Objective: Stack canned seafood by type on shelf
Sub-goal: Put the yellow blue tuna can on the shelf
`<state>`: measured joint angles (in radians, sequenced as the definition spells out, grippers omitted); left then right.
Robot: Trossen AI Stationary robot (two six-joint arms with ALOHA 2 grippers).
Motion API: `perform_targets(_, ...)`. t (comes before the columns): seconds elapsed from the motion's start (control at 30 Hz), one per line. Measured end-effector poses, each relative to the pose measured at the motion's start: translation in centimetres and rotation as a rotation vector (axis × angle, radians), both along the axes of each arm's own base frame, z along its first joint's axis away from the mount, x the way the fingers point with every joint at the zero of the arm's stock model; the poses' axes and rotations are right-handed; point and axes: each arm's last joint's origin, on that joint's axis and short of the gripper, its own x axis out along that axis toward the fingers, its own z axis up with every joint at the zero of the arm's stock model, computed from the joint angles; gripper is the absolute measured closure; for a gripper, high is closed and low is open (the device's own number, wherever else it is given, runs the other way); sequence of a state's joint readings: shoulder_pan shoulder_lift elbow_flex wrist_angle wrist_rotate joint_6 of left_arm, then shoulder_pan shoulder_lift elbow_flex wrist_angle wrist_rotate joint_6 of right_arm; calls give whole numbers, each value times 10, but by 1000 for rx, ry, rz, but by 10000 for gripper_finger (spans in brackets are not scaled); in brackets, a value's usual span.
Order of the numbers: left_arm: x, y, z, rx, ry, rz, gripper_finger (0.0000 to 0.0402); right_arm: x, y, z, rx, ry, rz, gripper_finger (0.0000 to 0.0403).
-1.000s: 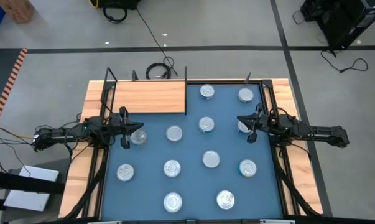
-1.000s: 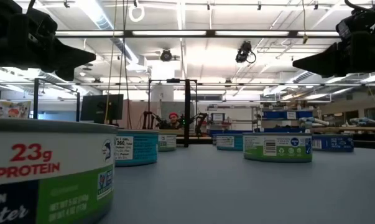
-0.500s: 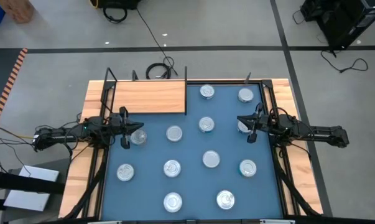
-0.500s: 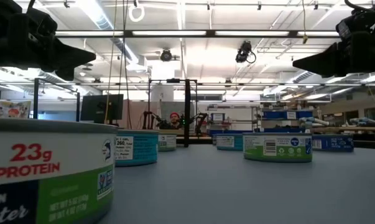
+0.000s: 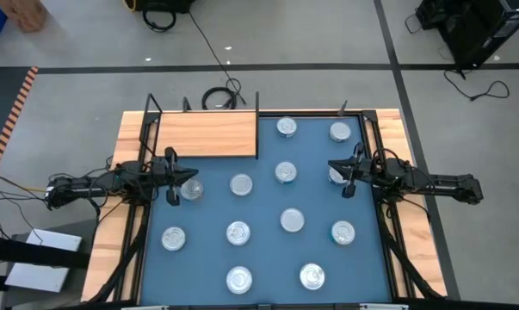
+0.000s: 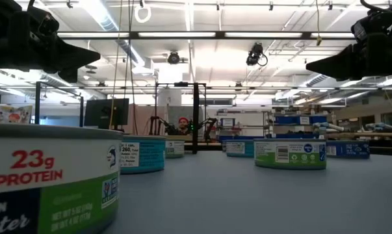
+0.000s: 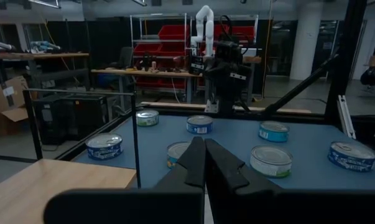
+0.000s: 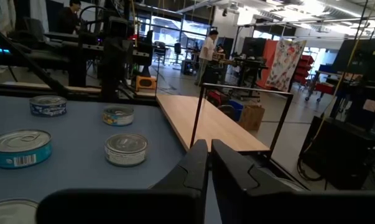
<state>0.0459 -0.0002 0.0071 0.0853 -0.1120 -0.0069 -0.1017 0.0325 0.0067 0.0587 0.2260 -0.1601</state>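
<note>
Tins (image 5: 240, 184) lay scattered on the blue mat (image 5: 259, 258); none sat on the wooden shelf (image 5: 207, 135), which stood bare at the far left corner of the table. Left gripper (image 5: 174, 179) hovered at the mat's left edge with its fingers pressed together and nothing between them, one tin (image 5: 191, 190) just beside it. Right gripper (image 5: 349, 176) hovered at the right edge, fingers nearly together, holding nothing, with a tin (image 5: 336, 175) partly hidden under it.

Risks, as judged:
- Lids all looked alike from above, so types could be mixed; label colours (teal, blue, green) showed only from table height.
- Descending with fingers together would knock a tin away instead of straddling it.
- The shelf's black uprights (image 5: 257, 125) could catch a carried tin or a finger on approach.
- Smooth lids might let stacked tins slide.

Count, high view: twelve tins, one shelf, two arms, no stacks started. Background person in the right wrist view, well away.
</note>
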Motion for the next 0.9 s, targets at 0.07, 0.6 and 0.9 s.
perform_targets(0.07, 0, 0, 0, -22, -4, -10, 396, 0, 0, 1, 0, -6, 0, 371)
perform_targets(0.6, -2, 0, 13, -18, -139, -15, 396, 2, 1, 10, 54, -122, 62, 374)
perform_targets(0.9, -2, 0, 12, -18, -127, 4, 396, 14, 1, 7, 103, -89, 71, 393)
